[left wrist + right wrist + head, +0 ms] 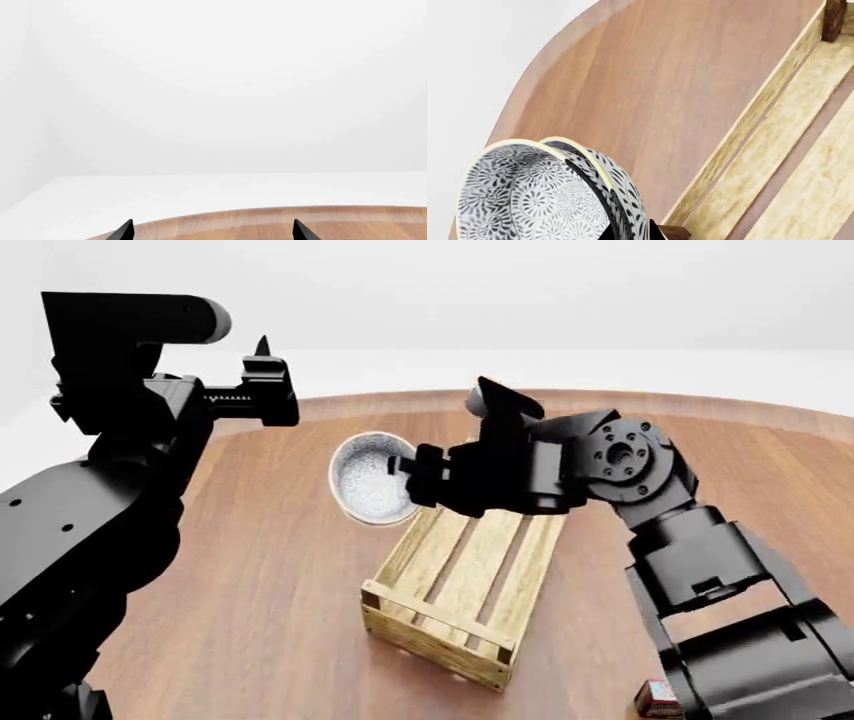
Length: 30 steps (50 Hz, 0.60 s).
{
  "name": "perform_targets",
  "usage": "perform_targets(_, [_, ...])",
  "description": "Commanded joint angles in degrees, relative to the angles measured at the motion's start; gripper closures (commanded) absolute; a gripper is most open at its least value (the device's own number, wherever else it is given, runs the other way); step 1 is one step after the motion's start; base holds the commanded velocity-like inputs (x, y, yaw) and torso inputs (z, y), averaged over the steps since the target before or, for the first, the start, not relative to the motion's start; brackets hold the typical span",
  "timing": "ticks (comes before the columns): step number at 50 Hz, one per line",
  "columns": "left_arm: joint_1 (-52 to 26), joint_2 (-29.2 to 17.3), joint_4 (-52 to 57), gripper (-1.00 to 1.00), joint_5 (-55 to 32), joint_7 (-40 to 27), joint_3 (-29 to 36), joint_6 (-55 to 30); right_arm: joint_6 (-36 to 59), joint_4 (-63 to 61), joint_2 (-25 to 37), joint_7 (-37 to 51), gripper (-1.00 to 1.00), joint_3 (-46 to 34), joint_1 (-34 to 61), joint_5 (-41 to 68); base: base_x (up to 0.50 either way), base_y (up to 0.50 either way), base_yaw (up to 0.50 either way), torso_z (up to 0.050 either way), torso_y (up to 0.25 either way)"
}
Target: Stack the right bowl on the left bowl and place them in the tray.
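Observation:
Two black-and-white patterned bowls, nested one inside the other (554,190), are tilted on their side in my right gripper (627,234), which is shut on their rims. In the head view the stacked bowls (367,480) hang just off the far left end of the tray (400,625), a light wooden slatted crate, with my right gripper (400,468) at their right. The tray's plank side (747,125) runs close beside the bowls. My left gripper (263,368) is raised at the left, open and empty; its fingertips (124,231) stand wide apart over the table edge.
The round wooden table (267,570) carries the tray in its middle. A small red-brown box (657,695) sits at the near right by my right arm's base. The table's far rim (280,215) meets a white floor and walls.

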Motion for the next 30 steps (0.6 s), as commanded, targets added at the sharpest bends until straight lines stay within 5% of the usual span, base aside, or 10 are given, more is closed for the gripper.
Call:
perform_targets(1, [-0.21, -0.06, -0.38, -1.0, -0.06, -0.04, 0.27, 0.26, -4.54, 25.78, -5.86, -15.01, 1.0, -1.4, 16.84, -11.94, 0.0, 0.0, 0.0, 0.0, 0.0])
perform_targets(5, [-0.1, -0.09, -0.49, -1.0, -0.08, -0.01, 0.43, 0.39, -4.29, 25.79, -5.22, -12.49, 1.0, 10.12, 16.62, -21.47, 0.0, 0.0, 0.0, 0.0, 0.003])
perform_targets(17, [0.0, -0.04, -0.84, -1.0, -0.12, 0.11, 0.81, 0.98, -4.27, 25.79, -6.57, -14.22, 1.0, 60.45, 14.54, -73.26, 0.0, 0.0, 0.0, 0.0, 0.0])
perform_targets(30, [0.36, -0.25, -0.3, -1.0, -0.71, 0.66, 0.63, 1.82, -4.77, 25.8, -6.29, -14.34, 1.0, 68.09, 11.38, -83.81, 0.0, 0.0, 0.0, 0.001, 0.001])
